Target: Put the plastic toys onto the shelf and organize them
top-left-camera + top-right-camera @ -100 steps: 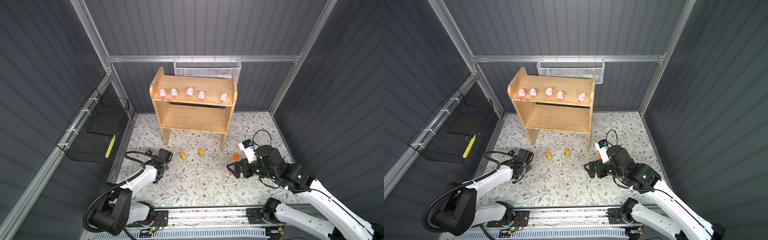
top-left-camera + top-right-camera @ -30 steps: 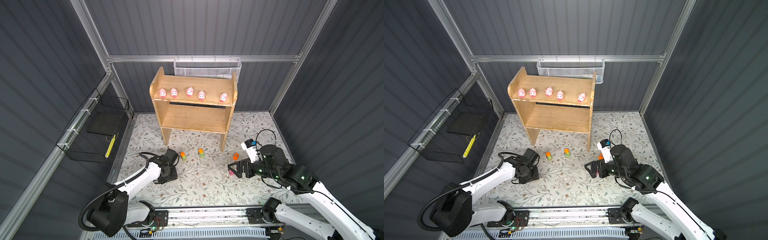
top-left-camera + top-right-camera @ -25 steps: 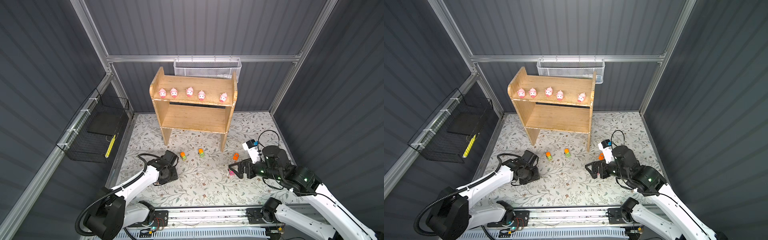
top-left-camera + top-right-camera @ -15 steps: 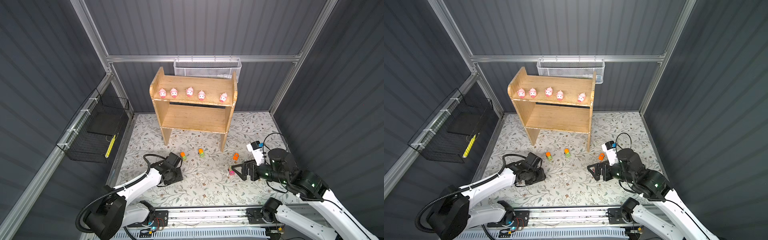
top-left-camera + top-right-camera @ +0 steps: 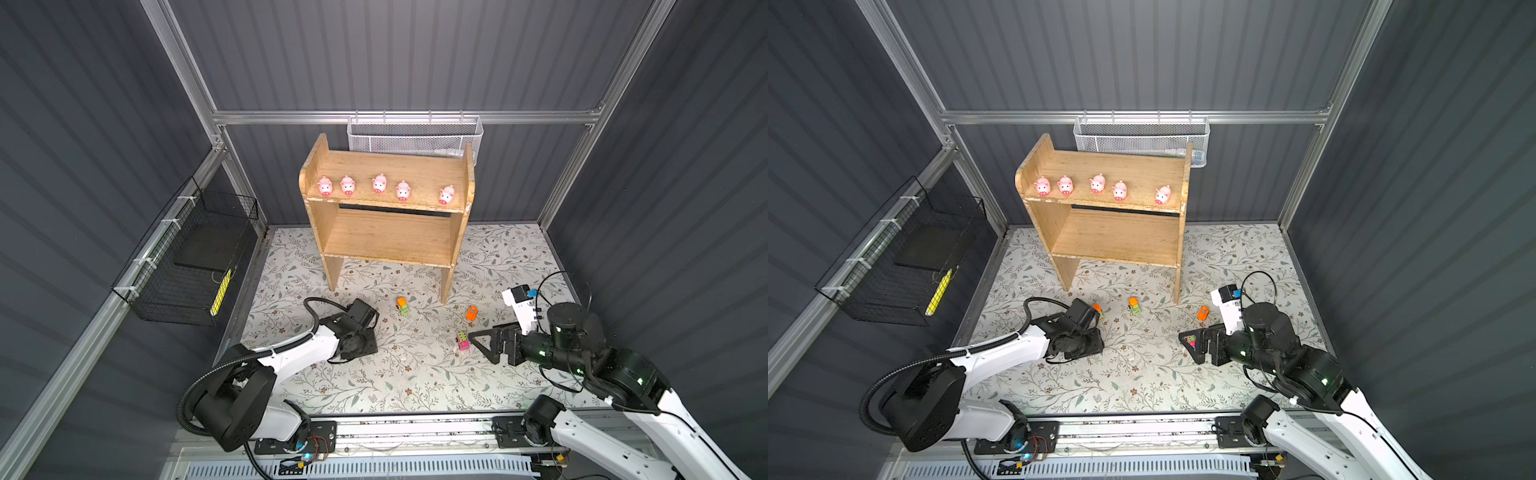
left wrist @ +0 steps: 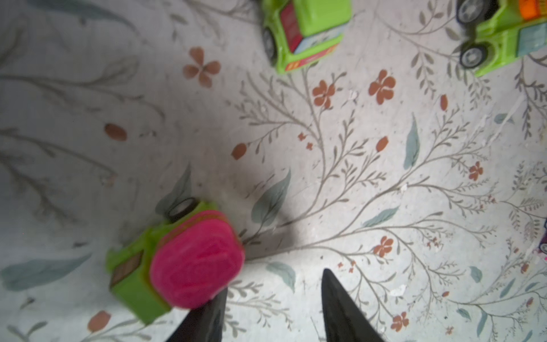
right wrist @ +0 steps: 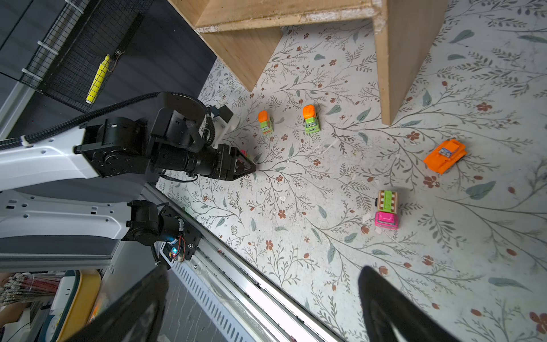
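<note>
Several pink pigs (image 5: 379,183) stand in a row on the top tier of the wooden shelf (image 5: 386,237). Toy vehicles lie on the floral floor: an orange-and-green truck (image 5: 402,306), an orange car (image 5: 471,312) and a pink-and-green one (image 5: 462,341). My right gripper (image 5: 482,347) hovers open just right of that pink one (image 7: 386,209). My left gripper (image 6: 273,281) points down at the floor, open with nothing between its fingers. A green vehicle with a pink drum (image 6: 177,260) lies just outside one finger, and two more green ones (image 6: 305,32) lie farther off.
A white mesh basket (image 5: 415,137) hangs on the back wall behind the shelf. A black wire basket (image 5: 187,266) with a yellow item hangs on the left wall. The shelf's legs (image 5: 332,274) stand just beyond the vehicles. A metal rail (image 5: 415,432) runs along the front edge.
My left arm has swept right and toward the front, coming down beside the pink-drum vehicle. The right arm's wrist has drawn back only slightly to the right; its fingers stay open near the pink vehicle.
</note>
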Tool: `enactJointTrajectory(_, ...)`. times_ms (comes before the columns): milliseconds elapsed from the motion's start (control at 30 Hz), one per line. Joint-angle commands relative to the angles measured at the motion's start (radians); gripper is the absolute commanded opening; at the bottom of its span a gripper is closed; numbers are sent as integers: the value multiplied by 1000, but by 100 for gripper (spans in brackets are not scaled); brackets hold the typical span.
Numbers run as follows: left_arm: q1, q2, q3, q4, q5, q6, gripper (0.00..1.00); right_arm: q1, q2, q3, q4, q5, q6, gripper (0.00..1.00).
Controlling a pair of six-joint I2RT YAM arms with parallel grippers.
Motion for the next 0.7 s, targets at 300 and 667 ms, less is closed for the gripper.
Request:
enactJointTrajectory(300,-1,65,161,-14,-58,101,52,7,-43,2,-65,25,38,99)
enactJointTrajectory(667,-74,-359,-17,-165,-227,101,69,36,27,-21,12,10,36,99)
